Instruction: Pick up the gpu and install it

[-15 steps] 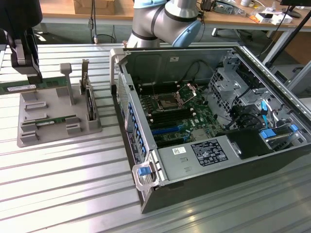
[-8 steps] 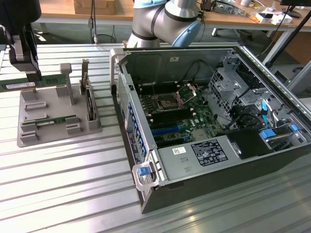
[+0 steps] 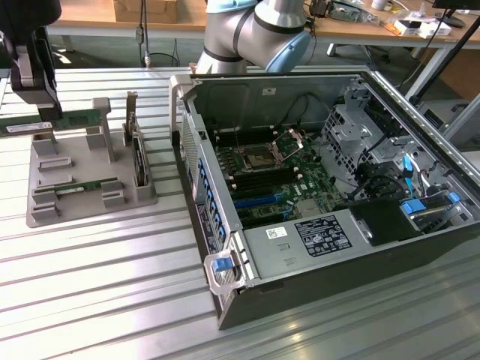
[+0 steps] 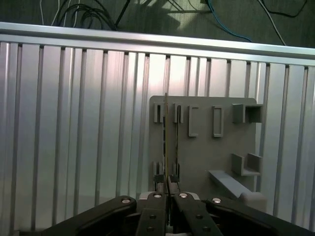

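The claw (image 4: 169, 189) is pressed together on the RAM stick (image 4: 167, 142), pinching the thin green board by its upper edge. The board hangs directly beneath the fingers, level with the tops of the slotted posts of the grey holder (image 3: 75, 211) below; whether it is clear of them cannot be told. Just past the claw, a second green stick (image 3: 86, 185) lies low in the holder. Further off stands a dark card (image 3: 138, 159), and farthest is the open computer case (image 3: 225, 300).
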Available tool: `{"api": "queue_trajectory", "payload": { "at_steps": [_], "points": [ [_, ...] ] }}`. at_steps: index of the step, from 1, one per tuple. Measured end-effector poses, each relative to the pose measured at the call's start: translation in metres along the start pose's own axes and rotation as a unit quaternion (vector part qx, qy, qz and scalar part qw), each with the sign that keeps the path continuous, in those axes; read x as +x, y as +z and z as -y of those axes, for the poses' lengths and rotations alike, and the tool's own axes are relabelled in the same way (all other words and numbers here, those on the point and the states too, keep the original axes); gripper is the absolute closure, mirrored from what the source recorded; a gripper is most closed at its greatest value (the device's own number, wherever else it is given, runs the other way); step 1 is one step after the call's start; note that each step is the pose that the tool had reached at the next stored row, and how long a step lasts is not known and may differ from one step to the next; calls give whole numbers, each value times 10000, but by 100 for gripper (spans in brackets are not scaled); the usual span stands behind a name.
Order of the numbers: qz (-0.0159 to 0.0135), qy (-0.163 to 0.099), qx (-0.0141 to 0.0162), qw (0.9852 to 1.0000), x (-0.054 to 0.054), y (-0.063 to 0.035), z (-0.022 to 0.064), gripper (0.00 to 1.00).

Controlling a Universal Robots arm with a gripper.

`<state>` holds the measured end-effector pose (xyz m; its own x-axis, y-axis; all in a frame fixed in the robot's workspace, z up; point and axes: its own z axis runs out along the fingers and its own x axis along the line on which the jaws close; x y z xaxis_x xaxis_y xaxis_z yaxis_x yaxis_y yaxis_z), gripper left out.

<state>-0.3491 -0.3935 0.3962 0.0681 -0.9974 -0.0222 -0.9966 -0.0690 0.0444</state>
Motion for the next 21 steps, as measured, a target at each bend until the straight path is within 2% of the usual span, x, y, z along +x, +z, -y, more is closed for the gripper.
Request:
{"api": "queue_trajectory", "payload": {
  "at_steps": [21],
  "points": [
    [0, 0, -1, 10000, -4, -177, -8, 88]
  ]
}}
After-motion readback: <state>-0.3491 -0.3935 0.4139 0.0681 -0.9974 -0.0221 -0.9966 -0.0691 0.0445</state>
